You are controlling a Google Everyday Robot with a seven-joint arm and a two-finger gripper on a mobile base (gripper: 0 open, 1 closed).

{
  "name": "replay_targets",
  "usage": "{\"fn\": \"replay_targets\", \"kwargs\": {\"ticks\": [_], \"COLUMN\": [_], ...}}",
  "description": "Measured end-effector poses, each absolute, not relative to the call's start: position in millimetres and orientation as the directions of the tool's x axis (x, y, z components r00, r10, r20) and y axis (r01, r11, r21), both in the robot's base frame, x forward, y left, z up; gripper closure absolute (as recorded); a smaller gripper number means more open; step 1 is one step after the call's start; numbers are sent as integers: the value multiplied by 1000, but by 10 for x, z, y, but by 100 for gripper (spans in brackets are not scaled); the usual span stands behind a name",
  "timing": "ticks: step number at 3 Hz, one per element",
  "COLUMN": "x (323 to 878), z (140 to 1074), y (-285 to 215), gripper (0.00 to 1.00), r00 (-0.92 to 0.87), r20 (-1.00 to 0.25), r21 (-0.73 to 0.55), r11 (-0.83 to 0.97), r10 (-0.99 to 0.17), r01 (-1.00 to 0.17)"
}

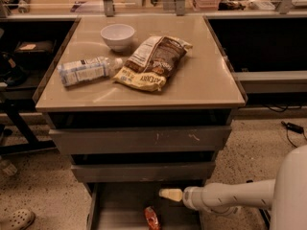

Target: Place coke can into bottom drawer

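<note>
The coke can (152,218), red-orange and dented, lies on its side on the grey floor of the open bottom drawer (120,211), near the drawer's middle front. My gripper (166,194), with cream tips, reaches in from the right just above the drawer's back part. It is a little above and to the right of the can and does not touch it. The white arm (230,198) stretches off to the lower right.
Two wider grey drawers (139,139) sit shut above. On the tan cabinet top (211,85) lie a water bottle (86,71), a brown-and-yellow snack bag (154,61) and a white bowl (118,35). A shoe (17,219) lies on the floor at left.
</note>
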State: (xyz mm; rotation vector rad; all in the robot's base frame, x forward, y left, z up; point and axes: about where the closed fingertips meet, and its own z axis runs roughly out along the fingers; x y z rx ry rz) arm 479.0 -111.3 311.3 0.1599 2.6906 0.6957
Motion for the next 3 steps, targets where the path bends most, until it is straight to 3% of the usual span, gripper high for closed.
{"fn": "replay_targets", "kwargs": {"ticks": [2,3], "x": [4082,3702], "z": [3360,3372], "y": [-1800,-1810], "gripper": [0,0], "r00": [-913,-929], "r20": [-235,-200], "r21": [419,398], "r11": [883,893], "r10": [332,310], "r01": [213,213]}}
